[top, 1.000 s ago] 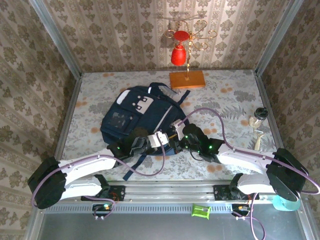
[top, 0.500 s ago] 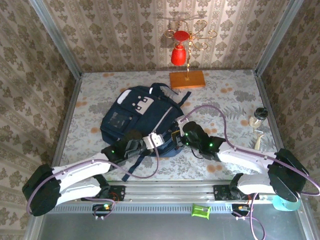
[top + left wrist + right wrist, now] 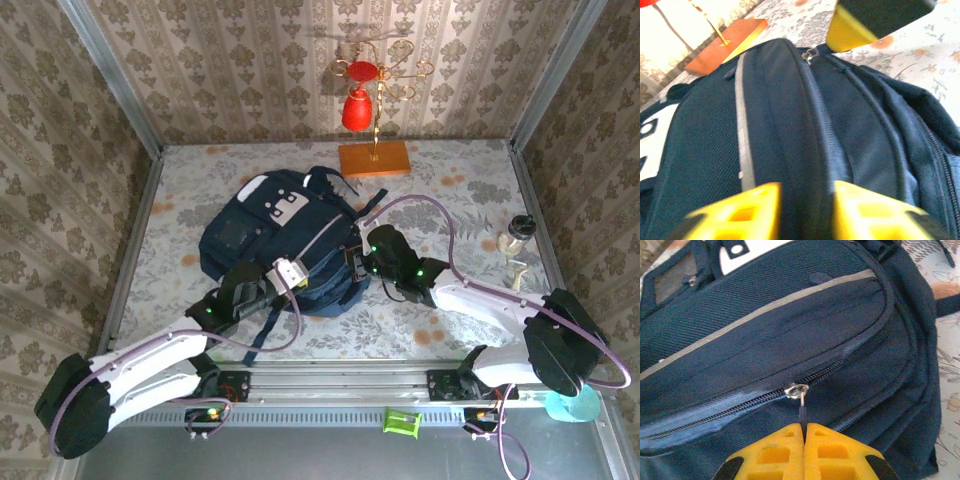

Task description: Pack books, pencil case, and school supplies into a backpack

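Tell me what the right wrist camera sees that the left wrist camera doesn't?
Right wrist camera: the right claw shut on the zipper pull, and a small front pocket.
Left wrist camera: the left claw open over the backpack, and an orange block.
Both: the blue backpack, its grey stripe and the flowery tablecloth.

Your two arms meet mid-table: one gripper parted, one pinched.
Your white left arm (image 3: 150,360) stretches low toward 2 o'clock, and its yellow-fingered left gripper (image 3: 805,212) has its jaws standing apart. Your white right arm (image 3: 490,300) reaches toward 10 o'clock, with the yellow-fingered right gripper (image 3: 804,429) pressed tight on a small dark zip pull (image 3: 801,414).
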`<state>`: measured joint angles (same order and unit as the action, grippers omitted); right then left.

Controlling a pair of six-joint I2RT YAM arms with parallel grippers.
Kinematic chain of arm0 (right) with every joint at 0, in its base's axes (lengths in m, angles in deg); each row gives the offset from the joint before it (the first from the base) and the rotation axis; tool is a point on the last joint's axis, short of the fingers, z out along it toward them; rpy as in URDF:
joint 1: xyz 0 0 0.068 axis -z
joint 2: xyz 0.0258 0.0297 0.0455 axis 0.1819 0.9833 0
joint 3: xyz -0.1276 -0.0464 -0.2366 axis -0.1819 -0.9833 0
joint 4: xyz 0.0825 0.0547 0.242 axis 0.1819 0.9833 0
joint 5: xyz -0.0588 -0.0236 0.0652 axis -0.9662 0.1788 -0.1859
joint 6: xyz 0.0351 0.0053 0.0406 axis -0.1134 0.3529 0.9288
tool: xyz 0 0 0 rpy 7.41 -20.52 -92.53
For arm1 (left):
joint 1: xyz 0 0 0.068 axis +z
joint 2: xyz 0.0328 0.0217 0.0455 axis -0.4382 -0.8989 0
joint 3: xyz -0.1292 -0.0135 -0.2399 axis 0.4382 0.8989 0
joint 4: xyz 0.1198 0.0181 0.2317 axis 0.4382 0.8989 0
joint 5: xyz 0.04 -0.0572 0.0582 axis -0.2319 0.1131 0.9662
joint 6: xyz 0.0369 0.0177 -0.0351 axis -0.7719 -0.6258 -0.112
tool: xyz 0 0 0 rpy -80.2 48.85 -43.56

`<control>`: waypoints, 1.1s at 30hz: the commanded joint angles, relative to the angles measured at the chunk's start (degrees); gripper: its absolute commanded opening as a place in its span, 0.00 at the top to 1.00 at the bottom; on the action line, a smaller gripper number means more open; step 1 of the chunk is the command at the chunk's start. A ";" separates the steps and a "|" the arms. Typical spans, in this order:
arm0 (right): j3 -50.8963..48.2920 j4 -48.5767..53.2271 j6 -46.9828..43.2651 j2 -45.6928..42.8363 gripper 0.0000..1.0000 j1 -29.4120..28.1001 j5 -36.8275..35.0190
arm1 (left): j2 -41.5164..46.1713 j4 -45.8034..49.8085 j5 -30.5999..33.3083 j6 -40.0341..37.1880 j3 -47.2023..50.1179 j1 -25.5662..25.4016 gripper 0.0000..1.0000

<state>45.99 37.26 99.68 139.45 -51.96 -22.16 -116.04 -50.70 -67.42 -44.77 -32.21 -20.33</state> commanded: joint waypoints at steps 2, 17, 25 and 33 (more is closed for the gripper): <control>-1.36 -4.39 0.55 0.33 1.00 -0.98 3.32 | 1.79 0.10 0.72 2.02 -1.44 -1.22 0.43; -3.16 -5.62 3.13 -2.21 1.00 -3.93 2.28 | -17.88 5.73 4.56 -0.80 -16.17 -6.80 0.30; -4.62 -6.58 3.34 -3.16 1.00 -3.97 1.73 | -22.92 0.57 9.87 -3.14 -15.18 -6.66 0.61; -4.66 -3.62 1.58 -3.58 1.00 -3.83 -3.05 | -19.96 0.57 6.99 -2.48 -12.49 -5.54 0.99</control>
<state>41.19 33.37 101.95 137.75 -55.48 -21.92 -137.98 -49.17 -59.73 -46.94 -46.33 -26.89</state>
